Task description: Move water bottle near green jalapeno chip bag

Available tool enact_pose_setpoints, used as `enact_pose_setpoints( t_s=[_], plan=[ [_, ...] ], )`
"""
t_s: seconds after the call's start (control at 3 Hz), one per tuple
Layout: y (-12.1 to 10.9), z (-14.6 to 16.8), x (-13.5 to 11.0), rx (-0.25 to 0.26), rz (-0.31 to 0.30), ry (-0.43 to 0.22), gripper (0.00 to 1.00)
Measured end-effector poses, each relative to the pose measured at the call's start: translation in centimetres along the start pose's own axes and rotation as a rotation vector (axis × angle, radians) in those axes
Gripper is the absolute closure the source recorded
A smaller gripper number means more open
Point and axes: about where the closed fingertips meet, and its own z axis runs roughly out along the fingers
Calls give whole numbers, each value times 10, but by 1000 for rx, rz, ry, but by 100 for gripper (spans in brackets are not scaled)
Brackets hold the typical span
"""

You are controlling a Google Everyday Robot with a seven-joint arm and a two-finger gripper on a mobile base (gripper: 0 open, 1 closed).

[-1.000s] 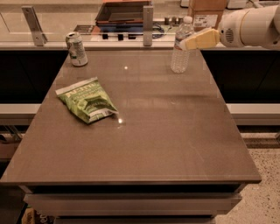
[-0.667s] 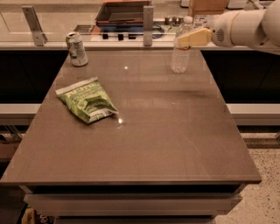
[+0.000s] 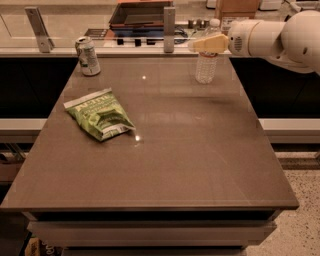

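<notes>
The water bottle (image 3: 206, 66) stands upright at the far right of the brown table (image 3: 190, 150); it is clear and ribbed, with a white cap. My gripper (image 3: 202, 45) reaches in from the right on a white arm (image 3: 280, 35). It is level with the bottle's upper part and covers its shoulder. The green jalapeno chip bag (image 3: 100, 116) lies flat and crumpled on the left of the table, well away from the bottle.
A green-white drink can (image 3: 88, 56) stands at the table's far left corner. Behind the table runs a counter with metal posts (image 3: 169, 29) and a dark tray (image 3: 140, 15). The floor (image 3: 300, 170) shows to the right.
My gripper has moved left, from beside the bottle's right shoulder to across its upper part. The bottle, bag and can have not moved.
</notes>
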Motion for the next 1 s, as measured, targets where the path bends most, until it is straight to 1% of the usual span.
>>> enact_pose_setpoints(
  t_s=[0.33,0.67,1.0],
  plan=[
    [-1,14,13,-13,42,-16,0],
    [-5,24,26,-16,82,-27,0],
    [-3,27,27,-20,83,-26,16]
  ],
)
